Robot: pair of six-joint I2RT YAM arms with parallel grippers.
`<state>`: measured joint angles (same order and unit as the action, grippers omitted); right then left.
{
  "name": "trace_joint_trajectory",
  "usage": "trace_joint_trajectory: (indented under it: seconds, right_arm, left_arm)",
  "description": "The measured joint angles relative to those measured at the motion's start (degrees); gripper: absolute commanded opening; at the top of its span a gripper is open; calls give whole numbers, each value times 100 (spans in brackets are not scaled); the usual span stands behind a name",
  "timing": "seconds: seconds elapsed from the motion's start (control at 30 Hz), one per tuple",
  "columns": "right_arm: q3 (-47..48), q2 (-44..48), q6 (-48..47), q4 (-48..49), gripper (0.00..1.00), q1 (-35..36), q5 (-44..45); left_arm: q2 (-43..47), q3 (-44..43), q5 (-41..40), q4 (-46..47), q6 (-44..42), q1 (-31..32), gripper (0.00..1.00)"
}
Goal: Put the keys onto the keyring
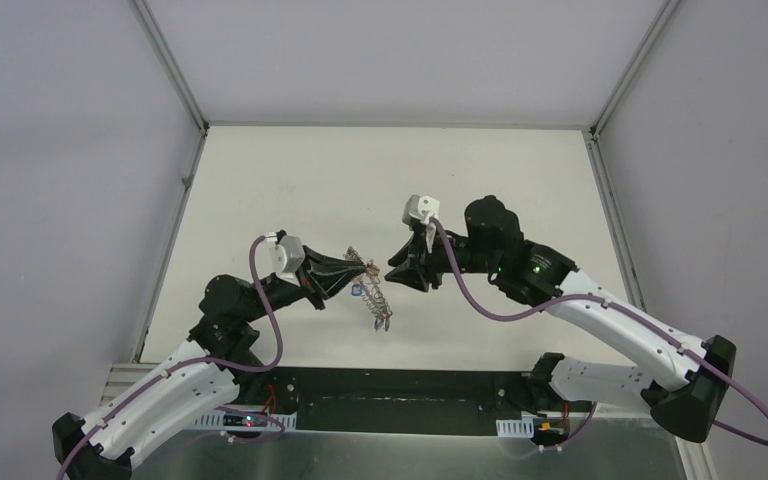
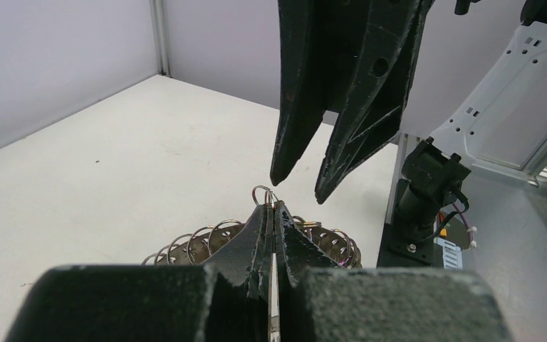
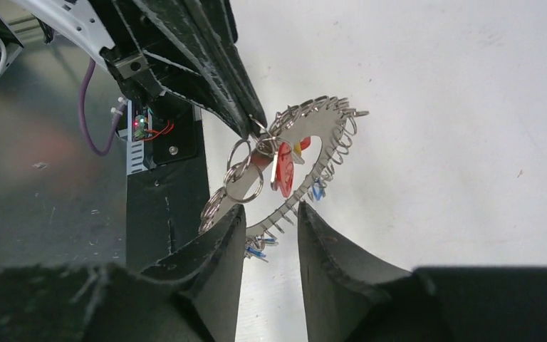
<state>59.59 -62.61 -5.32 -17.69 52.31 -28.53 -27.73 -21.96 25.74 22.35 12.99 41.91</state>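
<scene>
Nearest to us, in the right wrist view, the right gripper stands partly open. Its two dark fingers are parted with nothing between the pads, so we judge it empty. Just past its tips hangs the keyring, tilted and lifted off the table. The left gripper grips it at the rim, jaws pressed tight together on the metal. In the left wrist view a small wire loop pokes out past those closed tips, and the right gripper's fingertips hover just above it without touching. A red-tagged key hangs in the ring's wide hole and blue-tagged keys dangle below the rim; we cannot tell whether each is fully threaded.

We see three risks from here:
- The loop is thin and springy, so a pinch slightly off centre could slide off it or bend it.
- A hard push from the right fingers could twist the ring in the left grip, or pry it loose so that it drops.
- The crowded neighbouring loops could snag a fingertip.

We can read no brand, label or writing anywhere, only small indicator lights on the electronics.
</scene>
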Motion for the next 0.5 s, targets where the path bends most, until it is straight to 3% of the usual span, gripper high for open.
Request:
trace_joint_trajectory:
  seconds: [0.17, 0.5]
  right_arm:
    - [-138, 166, -422, 345, 45, 0, -374]
    - [-74, -79, -802, 472, 39, 0, -651]
  left_arm:
    - [0, 0, 26, 0, 4, 0, 0]
    - [0, -2, 33, -4, 9, 0, 0]
